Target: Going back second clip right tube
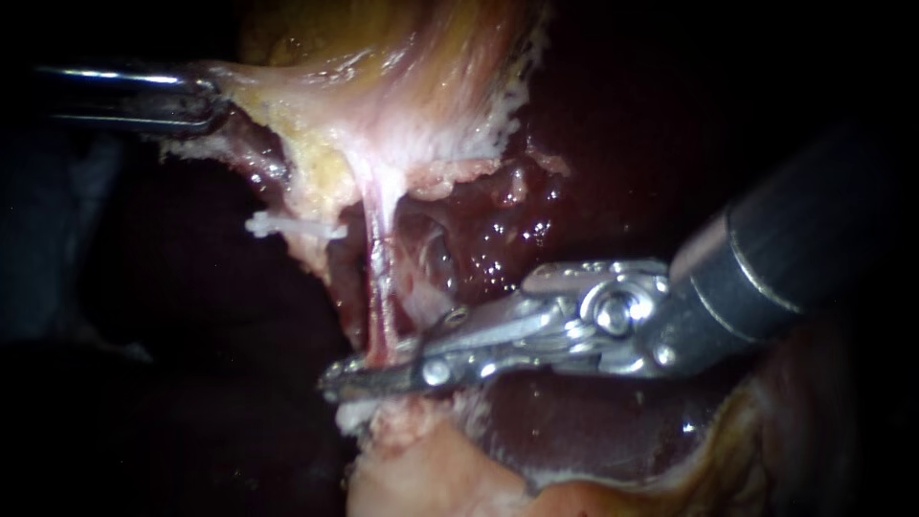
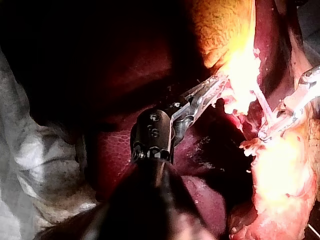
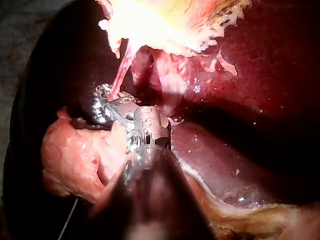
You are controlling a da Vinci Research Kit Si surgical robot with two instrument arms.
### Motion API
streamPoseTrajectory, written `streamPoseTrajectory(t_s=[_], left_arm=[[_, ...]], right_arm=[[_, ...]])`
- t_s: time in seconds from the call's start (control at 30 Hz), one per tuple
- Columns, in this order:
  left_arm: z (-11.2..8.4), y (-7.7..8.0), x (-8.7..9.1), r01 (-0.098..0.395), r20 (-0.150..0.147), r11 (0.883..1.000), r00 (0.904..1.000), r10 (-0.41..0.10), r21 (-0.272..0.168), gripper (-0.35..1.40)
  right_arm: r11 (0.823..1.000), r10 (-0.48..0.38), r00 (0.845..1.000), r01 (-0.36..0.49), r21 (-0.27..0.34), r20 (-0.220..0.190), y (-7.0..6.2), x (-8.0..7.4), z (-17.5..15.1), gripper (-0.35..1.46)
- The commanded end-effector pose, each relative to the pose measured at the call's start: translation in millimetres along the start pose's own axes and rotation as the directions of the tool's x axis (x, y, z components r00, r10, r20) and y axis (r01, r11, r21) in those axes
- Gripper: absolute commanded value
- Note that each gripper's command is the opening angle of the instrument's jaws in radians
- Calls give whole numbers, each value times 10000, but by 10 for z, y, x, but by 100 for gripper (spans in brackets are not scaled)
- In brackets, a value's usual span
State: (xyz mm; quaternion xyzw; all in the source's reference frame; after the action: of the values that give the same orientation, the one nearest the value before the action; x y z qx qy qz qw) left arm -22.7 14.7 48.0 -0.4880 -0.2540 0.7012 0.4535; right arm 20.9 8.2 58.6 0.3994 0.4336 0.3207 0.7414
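A thin pink tube (image 1: 378, 278) runs down from the pale gallbladder tissue (image 1: 421, 86) to fatty tissue below. My right instrument (image 1: 335, 378) comes in from the right. Its long metal jaws stand slightly open at the tube's lower end, with the tube crossing between them. A white clip (image 1: 356, 415) shows just under the jaws. My left instrument (image 1: 206, 101) is shut on the gallbladder's edge at the upper left and holds it taut. In the right wrist view the tube (image 3: 122, 67) meets the right instrument (image 3: 102, 102). The left wrist view shows my left instrument (image 2: 220, 82) gripping bright tissue.
Another white clip (image 1: 287, 228) sticks out of the tissue left of the tube. Wet dark red liver (image 1: 498, 239) lies behind the tube and under the right shaft. Pale fatty tissue (image 1: 431, 474) fills the lower middle. Grey cloth (image 2: 35, 150) lies beside the liver.
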Motion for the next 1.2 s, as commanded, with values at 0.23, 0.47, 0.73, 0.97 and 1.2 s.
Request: streamPoseTrajectory(t_s=[0.23, 0.47, 0.73, 0.97, 1.2], left_arm=[[-1, 1, 0, -1, -4, 10000, 10000, 1, 4, -35], [-1, 1, 0, -2, -3, 10000, 10000, 2, 1, -35], [-1, 1, 0, -3, -3, 10000, 10000, 3, 2, -35], [-2, 1, 0, -5, -2, 10000, 10000, 5, -1, -35], [-2, 0, 0, -5, -1, 10000, 10000, 5, -3, -35]], right_arm=[[9981, 117, 9985, -85, 607, -527, 5, -3, 2, 35], [9973, 139, 9978, -92, 725, -644, 15, -9, 6, 46], [9693, -2459, 9658, 2448, -233, -819, 40, -15, 7, 50], [9143, -4043, 9118, 4009, -570, -723, 52, -26, -19, 50], [8633, -5040, 8614, 5000, -689, -631, 49, -38, -78, 50]])
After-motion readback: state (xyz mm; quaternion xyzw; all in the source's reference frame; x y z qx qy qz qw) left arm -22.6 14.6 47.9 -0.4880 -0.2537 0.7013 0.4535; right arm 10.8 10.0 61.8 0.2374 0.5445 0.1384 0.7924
